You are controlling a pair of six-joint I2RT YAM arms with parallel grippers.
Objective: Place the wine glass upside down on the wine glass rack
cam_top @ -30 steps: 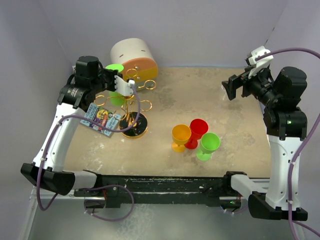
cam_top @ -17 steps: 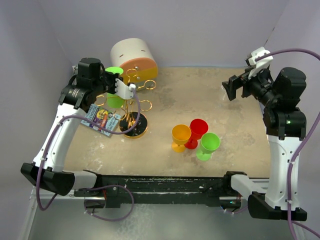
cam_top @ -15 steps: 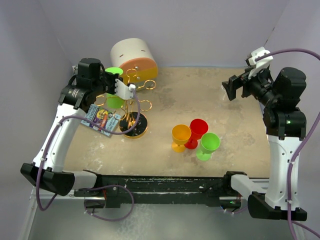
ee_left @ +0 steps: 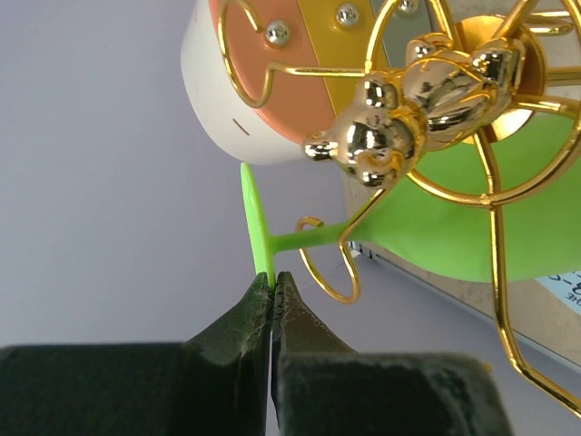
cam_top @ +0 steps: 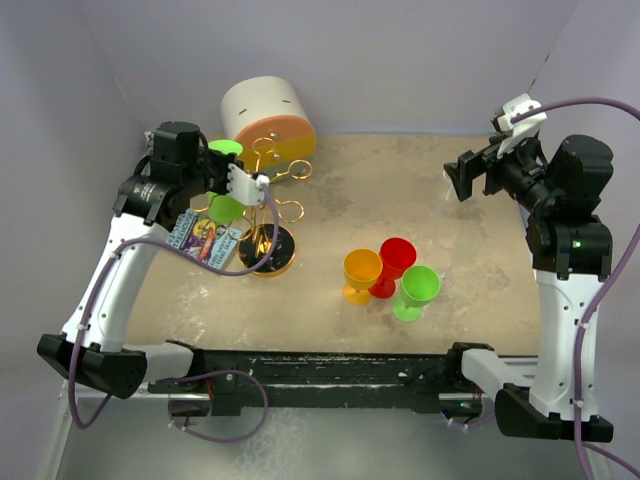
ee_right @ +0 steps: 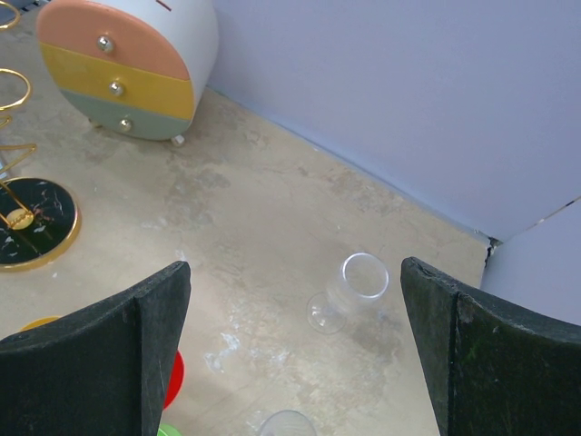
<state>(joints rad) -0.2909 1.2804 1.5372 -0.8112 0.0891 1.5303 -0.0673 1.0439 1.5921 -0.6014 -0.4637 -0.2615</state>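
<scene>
Green wine glass (ee_left: 434,234) clamped tight by left pincer (ee_left: 272,278).

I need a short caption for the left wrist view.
Left gripper shut on the foot of the green wine glass, its stem beside a loop of the gold rack.
</scene>
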